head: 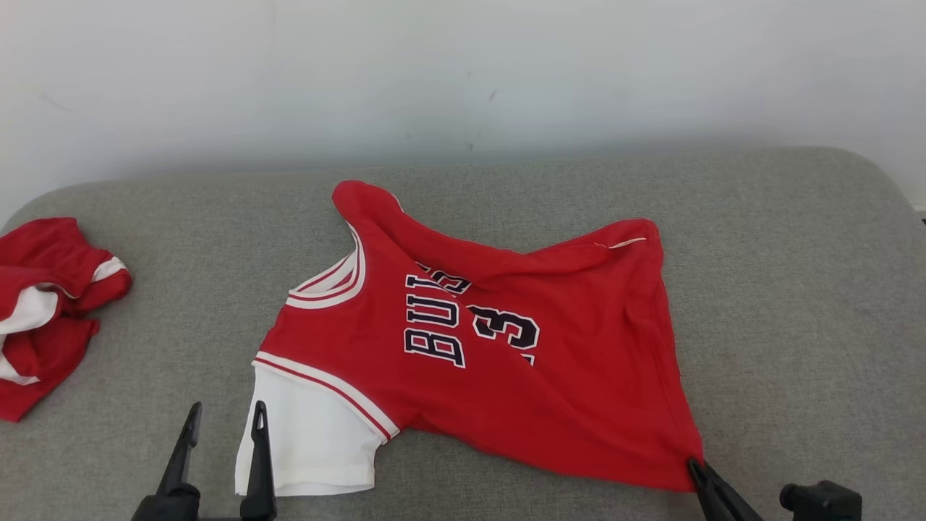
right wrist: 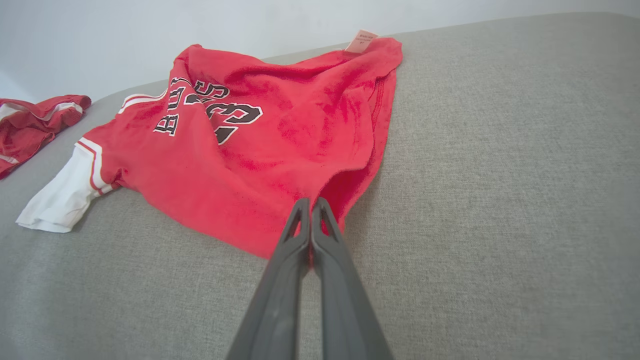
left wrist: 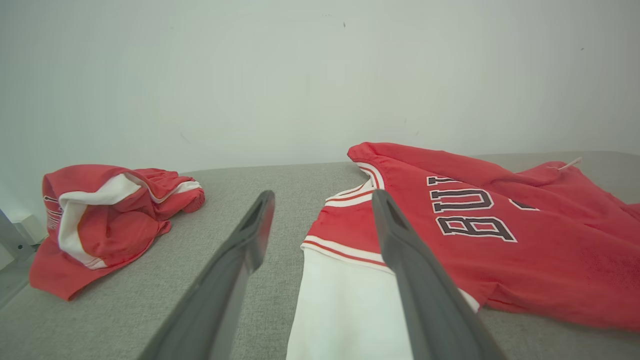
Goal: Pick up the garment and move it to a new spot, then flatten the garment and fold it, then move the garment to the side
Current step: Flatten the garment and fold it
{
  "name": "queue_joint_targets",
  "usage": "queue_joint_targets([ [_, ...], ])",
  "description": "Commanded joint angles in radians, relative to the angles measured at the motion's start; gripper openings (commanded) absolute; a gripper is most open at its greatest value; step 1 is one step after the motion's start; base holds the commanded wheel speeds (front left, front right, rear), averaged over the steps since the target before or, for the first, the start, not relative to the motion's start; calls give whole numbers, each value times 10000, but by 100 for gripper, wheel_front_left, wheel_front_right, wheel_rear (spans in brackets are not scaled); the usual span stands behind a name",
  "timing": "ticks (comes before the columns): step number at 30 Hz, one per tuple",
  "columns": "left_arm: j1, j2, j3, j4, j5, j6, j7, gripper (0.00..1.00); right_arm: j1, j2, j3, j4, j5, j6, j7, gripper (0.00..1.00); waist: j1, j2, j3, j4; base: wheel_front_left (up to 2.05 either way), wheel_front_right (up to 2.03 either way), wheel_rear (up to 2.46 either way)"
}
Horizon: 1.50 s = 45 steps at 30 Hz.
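Note:
The garment (head: 499, 347) is a red basketball jersey with dark lettering and a white sleeve, spread crookedly on the grey cushion (head: 796, 304). My right gripper (head: 696, 467) is at its near right hem corner, fingers pressed together on the red fabric; in the right wrist view the garment (right wrist: 260, 145) lies ahead and the gripper (right wrist: 311, 204) pinches its hem. Near the white sleeve, my left gripper (head: 224, 420) stands open, one finger over the sleeve's edge. From the left wrist, the gripper (left wrist: 322, 200) straddles the sleeve edge of the garment (left wrist: 480, 235) with nothing between its fingers.
A second crumpled red and white garment (head: 43, 311) lies at the cushion's far left edge, also visible as a red heap (left wrist: 105, 220) from the left wrist. A pale wall (head: 463, 72) rises behind the cushion. Bare grey cushion extends to the right of the jersey.

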Motion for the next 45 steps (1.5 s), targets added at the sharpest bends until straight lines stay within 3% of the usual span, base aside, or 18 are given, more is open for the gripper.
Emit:
queue_joint_targets([
  [1, -54, -26, -41, 38, 27, -24, -32, 100, -250, 78, 2, -30, 20, -24, 103, 0, 1, 0, -25, 69, 0, 0, 0],
  [9, -33, -35, -168, 44, 55, -25, -32, 100, -1399, -300, 73, 898, 78, -24, 198, 0, 1, 0, -78, 586, 0, 0, 0],
  [15, 44, -40, -238, 77, 72, -44, -32, 100, -2805, -739, -229, 3057, 430, -24, -171, 0, 1, 0, -34, 1038, 0, 0, 0],
  [22, 32, -46, -285, 111, 10, 38, -32, 100, -3950, -632, 298, 4961, 734, -24, -828, 0, 1, 0, -31, 1054, 0, 0, 0],
  [24, 8, -47, -333, 142, 20, 42, -32, 100, -4222, -574, 436, 5391, 871, -24, -1091, 20, 1, 0, -39, 979, 0, 0, 0],
  [25, -13, -44, -346, 148, 23, 39, -32, 100, -4333, -550, 512, 5580, 912, -24, -1250, 69, 1, 0, -49, 948, 0, 0, 0],
  [26, -33, -42, -354, 151, 23, 36, -32, 100, -4410, -526, 577, 5744, 972, -24, -1401, 100, 1, 0, -60, 915, 0, 0, 0],
  [34, 75, -31, -243, 122, 66, 9, -32, 100, -4130, -811, 840, 5789, 1183, -24, -2209, 100, 1, 0, -147, 550, 0, 0, 0],
  [39, 142, -25, -157, 150, 79, -22, -32, 100, -3490, -892, 488, 4925, 1188, -24, -2278, 100, 1, 0, -190, 361, 0, 0, 0],
  [45, 211, -29, -80, 433, -83, -46, -32, 100, -2342, -535, -77, 3743, 903, -24, -2280, 100, 1, 0, -171, 255, 0, 0, 0],
])
